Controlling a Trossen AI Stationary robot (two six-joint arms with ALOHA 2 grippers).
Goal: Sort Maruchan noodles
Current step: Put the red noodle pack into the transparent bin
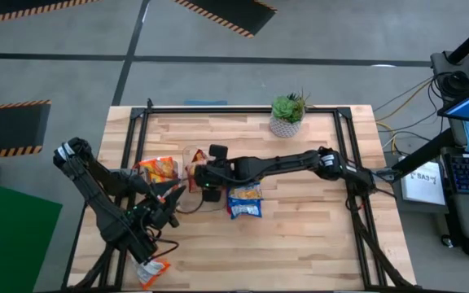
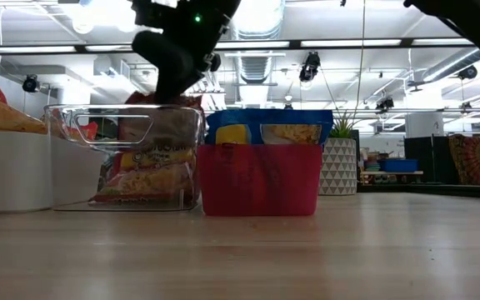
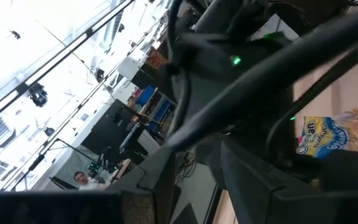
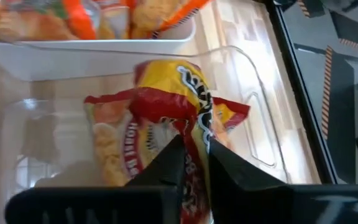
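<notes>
My right gripper (image 4: 194, 155) is over the clear tray (image 1: 192, 155) at the table's middle and is shut on a yellow-and-red Maruchan packet (image 4: 160, 124). In the low view this packet (image 2: 144, 162) stands inside the clear tray (image 2: 65, 125), under the gripper (image 2: 173, 79). Orange packets (image 1: 158, 168) lie in the white tray (image 2: 11, 171) to the left. Blue packets (image 1: 244, 201) sit in the red tray (image 2: 261, 179) to the right. One more packet (image 1: 151, 271) lies at the table's near edge. My left gripper (image 1: 168, 199) is open and hovers near the clear tray, tipped upward. My right gripper pinches the yellow-and-red packet by its crumpled upper end (image 4: 197, 134) between both fingers, coming from above and pointing down. The packet stands roughly upright inside the clear tray, and its lower end (image 2: 140, 192) is above another packet on the tray floor.
A potted plant (image 1: 287, 115) stands at the table's far edge. A black frame (image 1: 357, 163) runs round the tabletop. Bare wood (image 1: 300, 236) lies toward the near right. My left arm (image 1: 112, 207) crosses the near-left corner. Monitors and cables (image 1: 462, 122) are off the right side.
</notes>
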